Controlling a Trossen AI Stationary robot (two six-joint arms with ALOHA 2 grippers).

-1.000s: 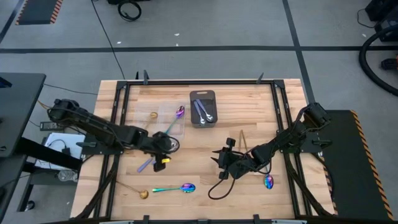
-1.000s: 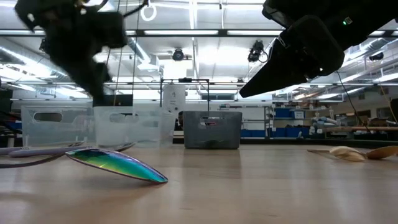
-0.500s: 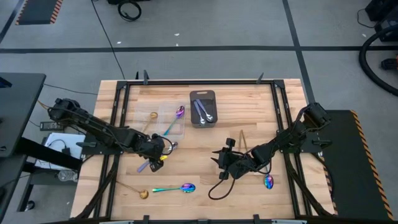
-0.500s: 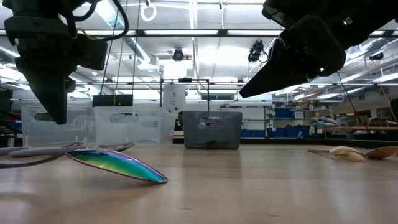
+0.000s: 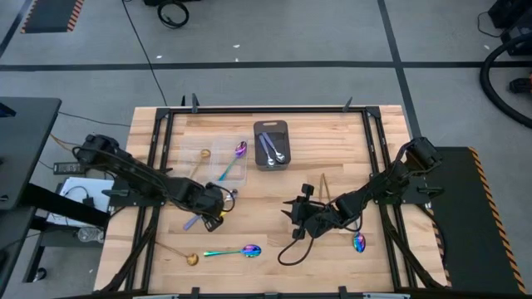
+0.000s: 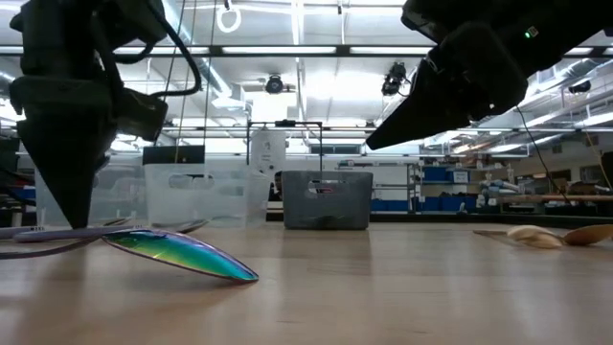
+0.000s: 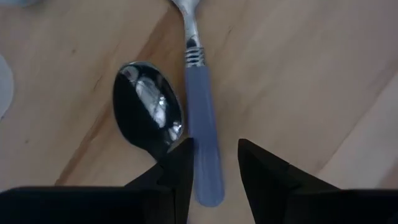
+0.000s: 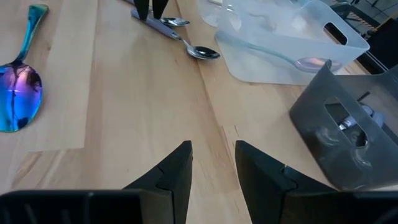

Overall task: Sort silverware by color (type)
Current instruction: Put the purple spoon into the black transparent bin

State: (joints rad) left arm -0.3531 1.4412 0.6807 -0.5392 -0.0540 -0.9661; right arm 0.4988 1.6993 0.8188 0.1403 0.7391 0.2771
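Observation:
A blue-handled spoon (image 7: 200,143) lies flat on the wooden table (image 5: 274,249), with a silver spoon's bowl (image 7: 148,112) beside it. My left gripper (image 7: 214,152) points down over the blue handle's free end. It is open, with one finger on each side of the handle, and I see no grip. In the high view it stands at the table's left middle (image 5: 212,214). My right gripper (image 5: 297,218) hangs open over bare wood at the centre. A rainbow spoon (image 5: 237,251) and a gold spoon (image 5: 181,254) lie near the front edge.
Two clear containers (image 5: 216,158) at the back left hold a gold spoon and a rainbow spoon. A dark grey tray (image 5: 271,145) behind the centre holds silver spoons. Another rainbow spoon (image 5: 359,243) lies at the right, and a gold spoon (image 5: 324,187) lies beyond my right gripper.
My left gripper has come down toward the table and moved a little toward its left edge. It has rolled about its own axis and now stands astride the blue handle. Its opening looks the same. The spoons have not moved.

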